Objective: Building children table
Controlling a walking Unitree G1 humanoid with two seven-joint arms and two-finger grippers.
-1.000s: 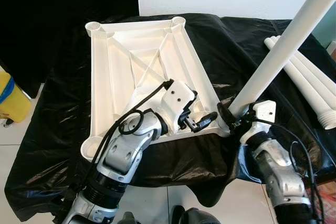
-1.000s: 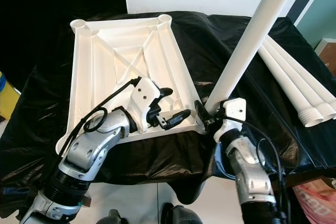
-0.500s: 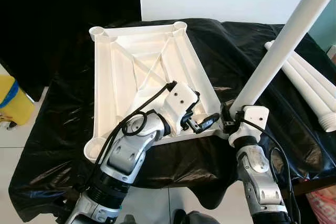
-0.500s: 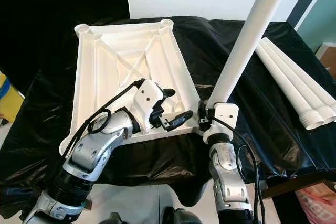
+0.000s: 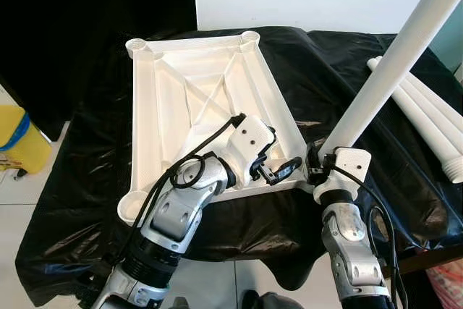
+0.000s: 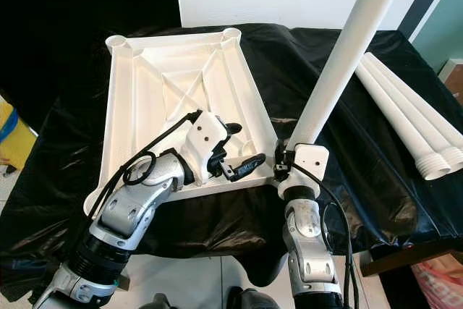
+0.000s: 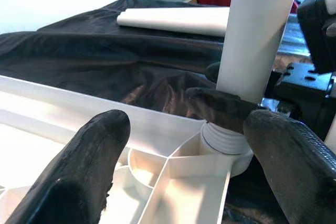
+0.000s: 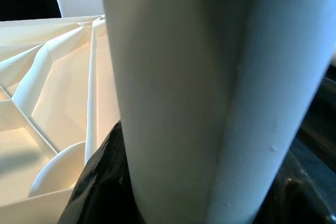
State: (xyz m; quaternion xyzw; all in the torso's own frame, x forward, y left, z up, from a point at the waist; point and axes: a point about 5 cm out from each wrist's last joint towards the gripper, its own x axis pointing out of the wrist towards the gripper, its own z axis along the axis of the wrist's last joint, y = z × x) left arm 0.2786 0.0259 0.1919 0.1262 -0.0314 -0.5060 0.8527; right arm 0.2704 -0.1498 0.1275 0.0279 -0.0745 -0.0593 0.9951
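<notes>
A white tabletop (image 5: 148,128) lies upside down on the black-covered table. A long white leg (image 5: 391,70) stands tilted in its near right corner socket, and the threaded end (image 7: 223,142) sits in that socket. My right gripper (image 5: 316,166) is shut on the leg just above the socket, and its black fingers (image 8: 102,182) wrap the leg's base. My left gripper (image 7: 178,145) is open just inside the same corner, over the tabletop's ribs, holding nothing.
Three spare white legs (image 6: 412,121) lie side by side at the table's right. A yellow bin (image 5: 14,142) stands on the floor to the left. The black sheet (image 5: 79,179) hangs over the near table edge.
My right forearm has swung inward to stand under the leg's base, still holding the leg. The left gripper stays at the corner. The camera has shifted slightly.
</notes>
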